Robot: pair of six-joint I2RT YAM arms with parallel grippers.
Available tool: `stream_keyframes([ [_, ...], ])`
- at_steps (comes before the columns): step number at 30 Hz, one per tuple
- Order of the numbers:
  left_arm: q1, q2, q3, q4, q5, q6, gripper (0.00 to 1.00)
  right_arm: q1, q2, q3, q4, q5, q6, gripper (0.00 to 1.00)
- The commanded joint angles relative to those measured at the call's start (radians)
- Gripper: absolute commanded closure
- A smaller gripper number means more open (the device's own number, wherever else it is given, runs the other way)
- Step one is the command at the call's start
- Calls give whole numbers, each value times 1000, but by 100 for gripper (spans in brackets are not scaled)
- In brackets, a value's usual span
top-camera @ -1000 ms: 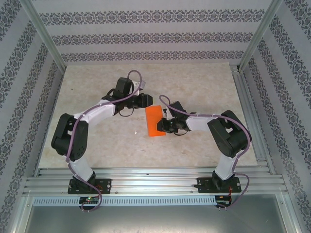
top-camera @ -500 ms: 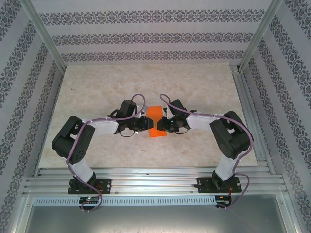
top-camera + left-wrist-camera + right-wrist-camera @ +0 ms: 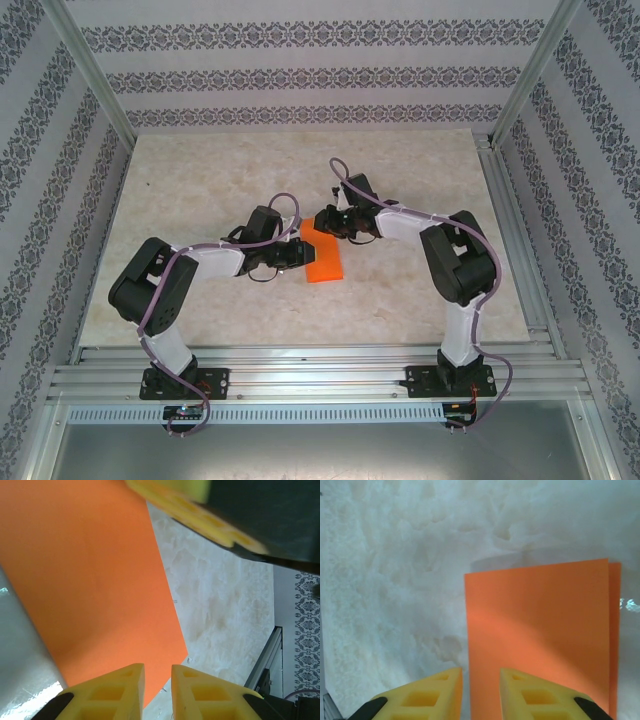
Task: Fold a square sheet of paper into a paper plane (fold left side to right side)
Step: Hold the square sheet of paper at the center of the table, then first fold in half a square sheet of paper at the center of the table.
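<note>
Top external view: the right claw (image 3: 322,218) has left the right edge of the sheet of paper (image 3: 324,256) and now sits at its far end. The left claw (image 3: 298,255) has come down to its left edge. The sheet lies flat near the middle of the desk (image 3: 200,180), doubled into a narrow rectangle, so the left-to-right fold appears made. Both arms reach inward, bent low. Each claw's fingers stand slightly parted, gripping nothing.

Top view, centre: upper end of sheet of paper (image 3: 325,262) covered by right gripper (image 3: 322,219), its left edge by left gripper (image 3: 302,253); jaw gaps too small to read. Left wrist: sheet runs off top and left; lower-left grey blur (image 3: 20,670) unidentifiable.
</note>
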Motion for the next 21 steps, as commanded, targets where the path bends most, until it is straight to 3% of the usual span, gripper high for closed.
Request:
stream_keyframes([
  [1,-12,-3,-5,29,-10,14,78,-5,55,44,-6,0,11,74],
  [9,-23,51,51,55,28,41,78,-7,97,33,-24,13,-14,74],
  [21,-21,110,99,-6,-45,161,81,-5,97,14,-46,19,-37,74],
])
